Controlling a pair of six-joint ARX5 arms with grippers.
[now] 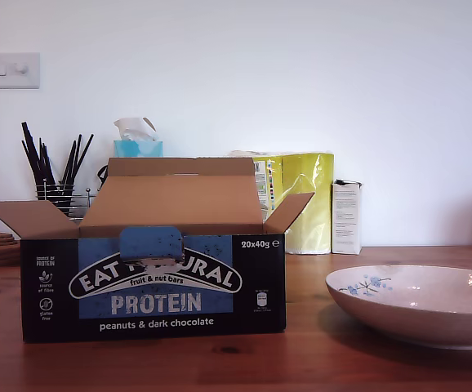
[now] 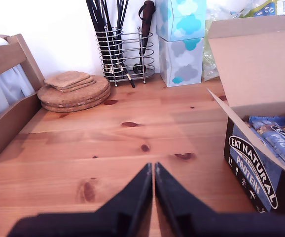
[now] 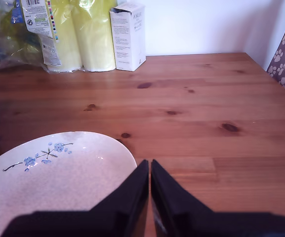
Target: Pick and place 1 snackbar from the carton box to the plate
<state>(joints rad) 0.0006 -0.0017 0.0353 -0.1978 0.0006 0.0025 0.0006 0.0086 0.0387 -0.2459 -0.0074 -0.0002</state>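
Above the table [image 2: 83,148], my first gripper [image 2: 153,170] and my second gripper [image 3: 149,165], both pressed together, empty.

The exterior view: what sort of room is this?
Probably a home kitchen or dining room: a knotty pine wooden table, a wire rack of dark utensils, a stack of round cork mats, and a white wall light switch.

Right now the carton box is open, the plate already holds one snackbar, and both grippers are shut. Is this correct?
Not quite: the plate holds nothing, as the exterior view shows. The carton box is open, and my first gripper and my second gripper are shut.
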